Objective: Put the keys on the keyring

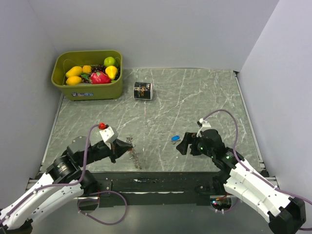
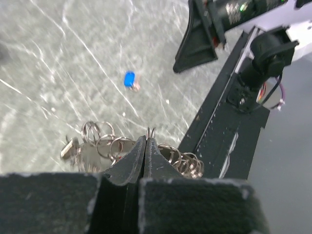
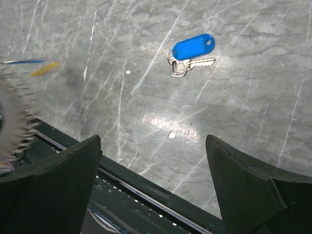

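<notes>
My left gripper (image 2: 147,139) is pinched together on the keyring (image 2: 114,146), steadying it for threading, while my right gripper (image 3: 152,141), fingers wide apart, faces the blue-tagged key (image 3: 192,51) at 12 o'clock, apparently to fetch it.

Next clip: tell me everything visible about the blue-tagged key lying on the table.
The blue-tagged key is a small silver metal key joined by a little ring to a glossy oblong blue plastic tag. It lies flat on the grey marbled table, tag and blade side by side, pointing the same way. Nothing touches it: the right pincer hovers open just short of it, and the left pincer, shut on the keyring, is well apart.
</notes>
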You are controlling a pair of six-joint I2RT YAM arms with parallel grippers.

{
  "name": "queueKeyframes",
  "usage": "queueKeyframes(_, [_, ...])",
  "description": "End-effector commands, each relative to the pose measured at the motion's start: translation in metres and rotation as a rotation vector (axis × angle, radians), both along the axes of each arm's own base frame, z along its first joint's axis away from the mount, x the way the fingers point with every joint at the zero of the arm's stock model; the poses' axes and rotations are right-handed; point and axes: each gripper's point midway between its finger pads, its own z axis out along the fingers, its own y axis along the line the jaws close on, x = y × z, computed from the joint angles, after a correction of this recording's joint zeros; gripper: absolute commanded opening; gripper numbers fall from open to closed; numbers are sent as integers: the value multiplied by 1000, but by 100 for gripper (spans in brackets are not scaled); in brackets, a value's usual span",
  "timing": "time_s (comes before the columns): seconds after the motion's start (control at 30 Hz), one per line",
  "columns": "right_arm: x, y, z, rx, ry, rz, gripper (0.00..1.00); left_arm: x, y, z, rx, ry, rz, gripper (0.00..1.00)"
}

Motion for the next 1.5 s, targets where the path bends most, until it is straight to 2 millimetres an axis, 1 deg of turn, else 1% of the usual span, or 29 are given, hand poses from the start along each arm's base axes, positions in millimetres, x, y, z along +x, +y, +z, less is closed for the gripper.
queueKeyframes(0.0, [8,6,21,14,-74,23,94,6,5,45,-61,-125,33,1])
queueKeyframes(0.07, [7,8,18,21,-77,39,95,15,0,33,-11,-104,40,1])
queueKeyframes(0.13, [8,11,19,29,-80,55,96,18,-7,27,23,-88,19,1])
queueKeyframes(0.17, [8,12,19,27,-80,59,96,22,-14,15,58,-58,5,1])
queueKeyframes(0.2, [8,12,18,20,-75,62,96,21,-20,4,74,-34,-23,1])
queueKeyframes(0.23, [9,13,18,18,-78,64,97,25,-27,2,68,-37,-35,1])
queueKeyframes(0.3, [10,13,14,4,-69,65,98,31,-38,-27,104,28,-48,1])
queueKeyframes(0.33, [11,13,12,-1,-69,63,98,31,-43,-36,99,57,-57,1])
queueKeyframes(0.37, [12,14,11,-6,-65,65,98,36,-51,-37,73,57,-63,1])
queueKeyframes(0.4, [13,14,11,-9,-65,63,99,34,-54,-50,76,81,-75,1])
queueKeyframes(0.43, [15,13,11,-13,-64,54,99,35,-58,-52,56,101,-77,1])
queueKeyframes(0.47, [15,14,11,-17,-61,56,99,40,-64,-50,27,87,-72,1])
queueKeyframes(0.53, [16,14,10,-18,-67,61,100,46,-64,-55,23,90,-46,1])
queueKeyframes(0.57, [17,17,13,-5,-81,68,100,48,-65,-57,29,93,-38,1])
queueKeyframes(0.63, [18,18,17,7,-96,74,100,50,-65,-57,28,82,-32,1])
queueKeyframes(0.7, [20,20,24,24,-132,76,100,48,-65,-58,31,75,-45,1])
queueKeyframes(0.83, [24,19,30,26,-164,64,100,45,-63,-62,45,62,-56,1])
queueKeyframes(0.87, [26,19,29,17,-159,60,100,45,-62,-63,46,59,-57,1])
queueKeyframes(0.93, [28,24,35,27,-177,82,100,43,-61,-66,46,56,-61,1])
queueKeyframes(1.0, [32,23,34,14,-174,71,100,42,-61,-69,42,58,-64,1])
queueKeyframes(1.03, [34,23,36,10,-178,66,100,42,-61,-67,33,53,-64,1])
queueKeyframes(1.13, [42,19,34,-25,-170,30,100,42,-61,-66,29,50,-59,1])
queueKeyframes(1.2, [46,19,28,-51,-146,14,99,43,-61,-67,23,43,-58,1])
queueKeyframes(1.23, [49,18,31,-58,-146,2,98,44,-61,-68,19,40,-55,1])
queueKeyframes(1.3, [51,19,22,-94,-115,-3,93,43,-62,-67,8,28,-64,1])
queueKeyframes(1.33, [52,22,23,-102,-115,2,90,44,-63,-69,12,32,-64,1])
queueKeyframes(1.4, [53,25,12,-139,-87,9,83,44,-65,-72,23,41,-74,1])
queueKeyframes(1.43, [56,28,13,-146,-86,10,81,44,-65,-75,33,54,-75,1])
queueKeyframes(1.47, [58,28,4,-181,-63,8,79,43,-66,-75,36,57,-82,1])
